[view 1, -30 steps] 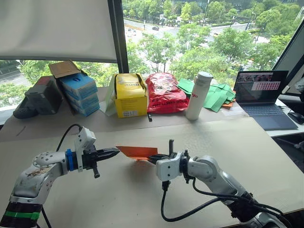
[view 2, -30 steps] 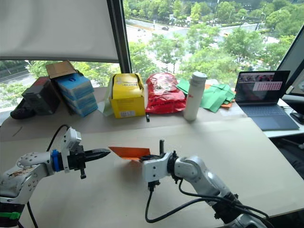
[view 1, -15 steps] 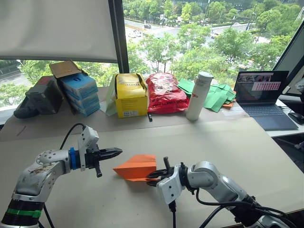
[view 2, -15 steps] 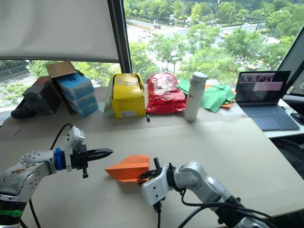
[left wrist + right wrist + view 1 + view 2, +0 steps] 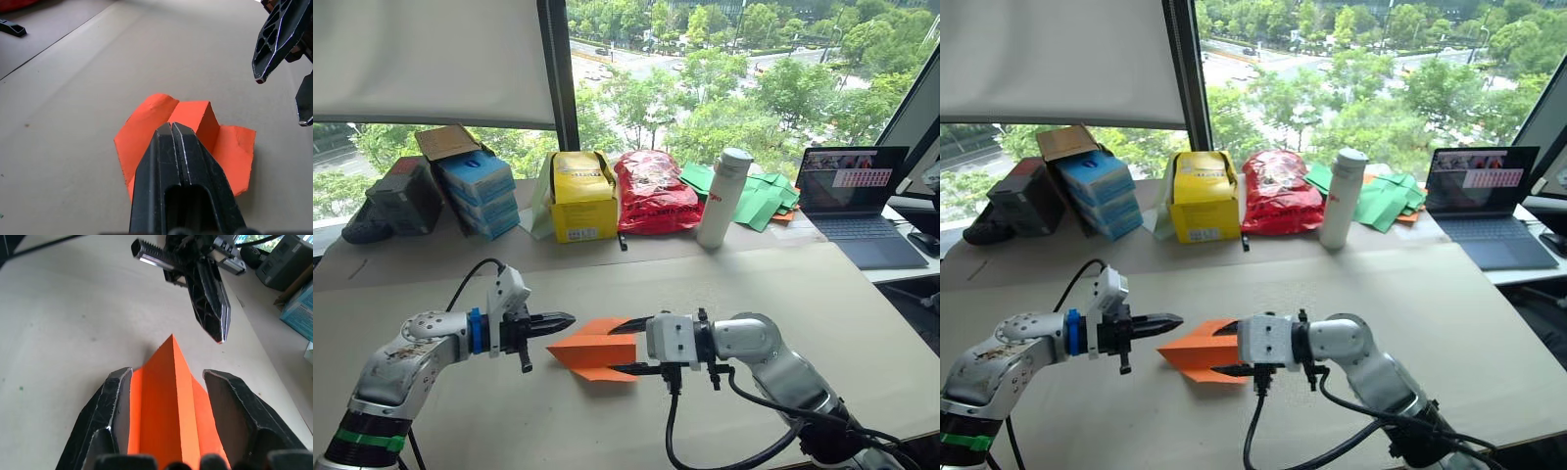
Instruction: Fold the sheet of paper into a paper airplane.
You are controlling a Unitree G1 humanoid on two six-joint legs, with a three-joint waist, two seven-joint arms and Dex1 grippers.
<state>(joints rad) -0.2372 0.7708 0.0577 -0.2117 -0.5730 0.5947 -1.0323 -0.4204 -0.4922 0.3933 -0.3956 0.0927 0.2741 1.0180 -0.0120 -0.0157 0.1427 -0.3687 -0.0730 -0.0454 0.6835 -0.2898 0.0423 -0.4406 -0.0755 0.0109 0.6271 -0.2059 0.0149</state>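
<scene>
The sheet of paper [image 5: 595, 351] is bright orange, folded into a pointed paper airplane wedge with a raised centre ridge. It lies on the beige table [image 5: 803, 304], nose toward my left arm. My right gripper [image 5: 628, 346] is open, one finger on each side of the wedge's wide end, apart from it, as the right wrist view shows [image 5: 168, 376]. My left gripper [image 5: 564, 320] is shut and empty. Its tip hovers just above the nose end of the paper [image 5: 146, 128].
Along the window sill stand blue boxes [image 5: 478, 192], a yellow box [image 5: 580, 196], a red bag [image 5: 653, 192], a white bottle [image 5: 722, 197] and green paper pieces [image 5: 759, 199]. A laptop [image 5: 857, 196] sits at the table's far right.
My right gripper moved the orange paper, turned its wrist and opened, letting the paper go. My left gripper, still shut, moved closer to the paper's nose.
</scene>
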